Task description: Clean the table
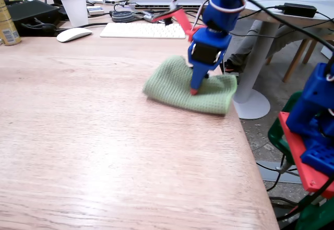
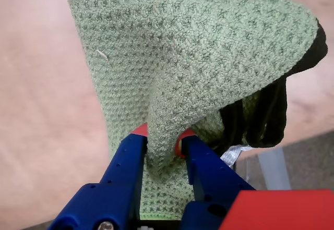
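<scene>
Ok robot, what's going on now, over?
Tool shut on green cloth, pinching a fold. Cloth on table near the right edge in the fixed view. Nothing in the way.

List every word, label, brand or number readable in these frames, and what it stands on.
No text is legible in either view.
Yellow printed can at the fixed view's left edge: print too blurred to read.
White flat keyboard: key legends too small.
Green knitted cloth, held by the blue gripper: no print; a small white tag shows nothing readable.
</scene>
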Controlling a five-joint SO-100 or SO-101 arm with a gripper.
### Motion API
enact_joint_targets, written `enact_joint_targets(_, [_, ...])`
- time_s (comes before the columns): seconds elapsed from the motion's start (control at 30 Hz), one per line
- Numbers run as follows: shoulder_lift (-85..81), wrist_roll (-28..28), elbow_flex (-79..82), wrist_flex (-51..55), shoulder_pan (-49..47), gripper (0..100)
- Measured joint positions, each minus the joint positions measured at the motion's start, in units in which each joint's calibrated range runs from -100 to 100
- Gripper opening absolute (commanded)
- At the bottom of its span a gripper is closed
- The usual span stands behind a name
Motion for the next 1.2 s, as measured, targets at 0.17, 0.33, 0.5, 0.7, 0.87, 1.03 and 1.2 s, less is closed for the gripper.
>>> enact_joint_targets(0.17, [14.96, 6.84, -21.91, 2.07, 24.71, 0])
enact_joint_targets(0.33, [30.52, 8.84, -48.42, 2.9, 31.19, 0])
enact_joint_targets(0.5, [13.49, 8.45, -49.5, 21.28, 27.99, 0])
enact_joint_targets(0.7, [-17.29, -3.03, -49.41, 33.62, -27.15, 0])
enact_joint_targets(0.87, [-19.8, -9.77, -49.41, 33.62, -66.89, 0])
enact_joint_targets(1.03, [-7.52, -9.47, -48.87, 33.62, -63.32, 0])
enact_joint_targets(1.2, [-1.73, -9.43, -49.86, 33.62, -56.83, 0])
